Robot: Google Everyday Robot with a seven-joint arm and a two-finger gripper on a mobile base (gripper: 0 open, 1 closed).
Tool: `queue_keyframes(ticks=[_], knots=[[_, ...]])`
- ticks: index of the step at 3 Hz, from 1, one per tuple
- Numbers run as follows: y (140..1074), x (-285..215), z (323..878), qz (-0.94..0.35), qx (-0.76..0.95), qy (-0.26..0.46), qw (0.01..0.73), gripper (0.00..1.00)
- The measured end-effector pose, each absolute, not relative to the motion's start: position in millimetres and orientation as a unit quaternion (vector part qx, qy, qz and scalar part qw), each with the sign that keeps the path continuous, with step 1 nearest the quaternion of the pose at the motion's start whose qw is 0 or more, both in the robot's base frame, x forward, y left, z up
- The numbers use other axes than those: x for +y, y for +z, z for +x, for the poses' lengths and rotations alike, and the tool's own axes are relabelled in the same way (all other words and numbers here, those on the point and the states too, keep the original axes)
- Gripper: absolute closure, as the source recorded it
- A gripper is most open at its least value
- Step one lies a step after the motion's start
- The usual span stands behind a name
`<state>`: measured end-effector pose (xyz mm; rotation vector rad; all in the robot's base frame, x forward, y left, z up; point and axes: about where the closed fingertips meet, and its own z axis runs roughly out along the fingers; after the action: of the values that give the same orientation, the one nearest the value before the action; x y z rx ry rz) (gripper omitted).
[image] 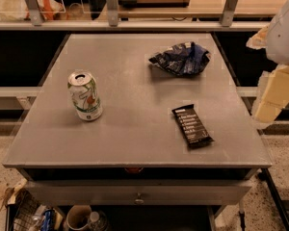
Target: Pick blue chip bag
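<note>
The gripper (273, 96) hangs just beyond the desk's (130, 129) right edge; it is open. The crumpled blue chip bag (180, 58) lies on the desk to the gripper's left and farther back, well apart from it.

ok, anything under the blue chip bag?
Only the grey table shows around the blue chip bag; nothing pokes out. The spot beneath its crumpled foil is covered. The tool is off the table's right edge, apart from it.
</note>
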<state>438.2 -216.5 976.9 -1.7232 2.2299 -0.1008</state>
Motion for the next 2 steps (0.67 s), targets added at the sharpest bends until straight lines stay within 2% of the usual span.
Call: queue_keyframes(ticks=[2], knots=[[969.1, -225.9, 447.4, -0.584, 0.792, -0.042, 0.175, 0.00]])
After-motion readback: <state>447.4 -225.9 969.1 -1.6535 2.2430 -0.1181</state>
